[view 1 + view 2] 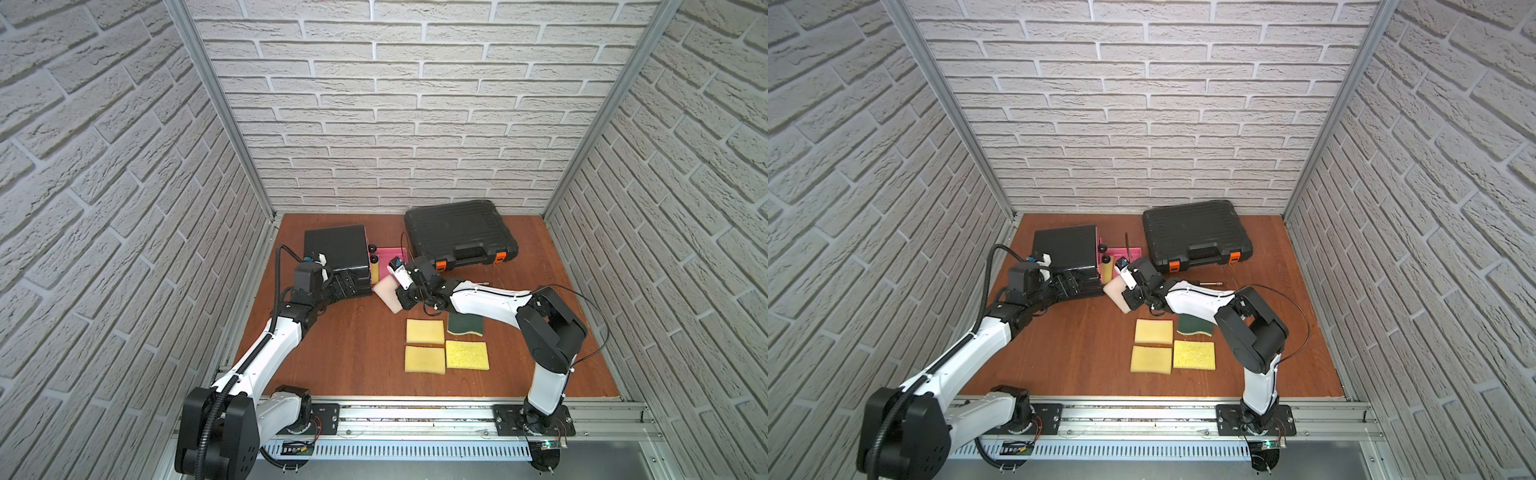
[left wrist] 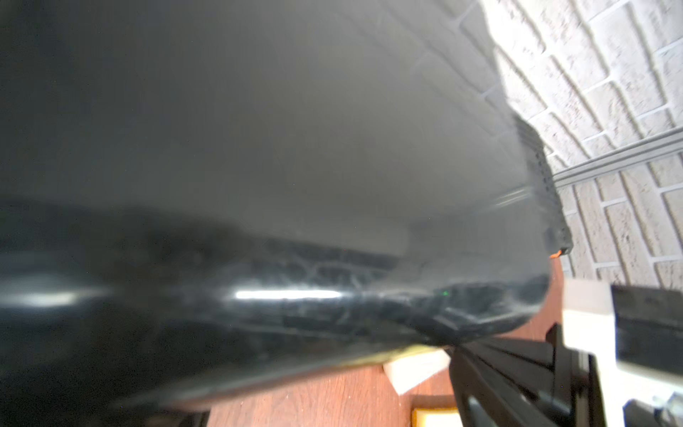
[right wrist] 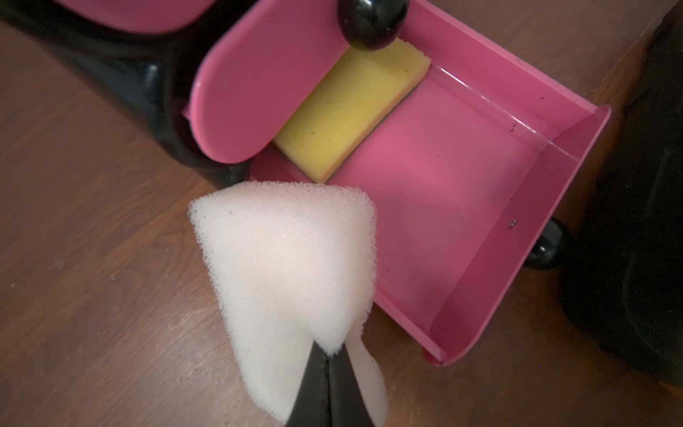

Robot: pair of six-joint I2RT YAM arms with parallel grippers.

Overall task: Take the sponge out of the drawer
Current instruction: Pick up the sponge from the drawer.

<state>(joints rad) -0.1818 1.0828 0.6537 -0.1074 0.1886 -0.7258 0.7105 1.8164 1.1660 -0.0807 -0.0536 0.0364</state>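
Note:
My right gripper (image 1: pixel 398 297) (image 1: pixel 1128 297) (image 3: pixel 327 356) is shut on a corner of a white sponge (image 1: pixel 385 292) (image 1: pixel 1115 292) (image 3: pixel 288 266). It holds the sponge over the wood table, just outside the near corner of the pulled-out pink drawer (image 1: pixel 392 252) (image 1: pixel 1130 251) (image 3: pixel 443 185). A yellow sponge (image 3: pixel 351 111) lies in that drawer, partly under another pink drawer front. The drawers belong to a black cabinet (image 1: pixel 336 245) (image 1: pixel 1065 245) (image 2: pixel 258 148). My left gripper (image 1: pixel 345 286) (image 1: pixel 1068 286) is open against the cabinet's near side. The left wrist view shows the white sponge (image 2: pixel 414 369) past the cabinet.
A black tool case (image 1: pixel 459 232) (image 1: pixel 1196 232) with orange latches lies to the right of the drawer. Several sponges lie on the table near my right arm: yellow ones (image 1: pixel 425 331) (image 1: pixel 466 354) and a green one (image 1: pixel 465 324). A thin metal tool (image 1: pixel 1210 282) lies by the right forearm.

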